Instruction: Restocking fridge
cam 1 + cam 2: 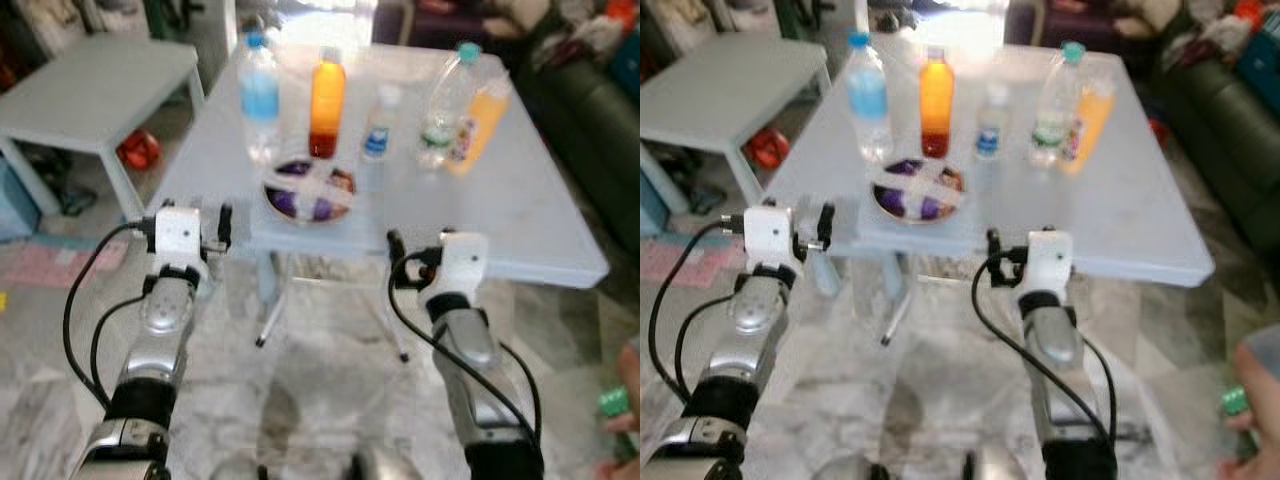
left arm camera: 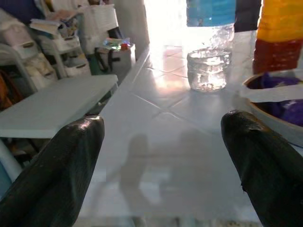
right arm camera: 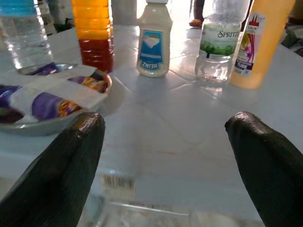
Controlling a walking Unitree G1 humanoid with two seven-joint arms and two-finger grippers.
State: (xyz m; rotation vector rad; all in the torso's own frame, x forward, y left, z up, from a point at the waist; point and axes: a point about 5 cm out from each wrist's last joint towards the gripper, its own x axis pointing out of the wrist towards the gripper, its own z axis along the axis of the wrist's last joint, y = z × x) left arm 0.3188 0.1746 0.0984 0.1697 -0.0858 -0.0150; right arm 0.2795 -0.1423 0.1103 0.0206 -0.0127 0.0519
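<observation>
On the pale blue table (image 1: 520,215) stand a water bottle with a blue label (image 1: 260,95), an orange-and-red drink bottle (image 1: 327,105), a small white bottle (image 1: 376,135), a clear green-capped bottle (image 1: 440,100) and a leaning orange juice bottle (image 1: 478,125). A taped bowl of purple packets (image 1: 310,192) sits near the front edge. My left gripper (image 2: 161,156) is open at the table's front left edge, level with the top. My right gripper (image 3: 165,156) is open at the front edge, right of the bowl (image 3: 52,97). Neither holds anything.
A second pale table (image 1: 90,90) stands at the left with a red object (image 1: 140,150) under it. A dark sofa (image 1: 590,130) runs along the right. A person's hand holding something green (image 1: 615,405) shows at the lower right. Marble floor lies below.
</observation>
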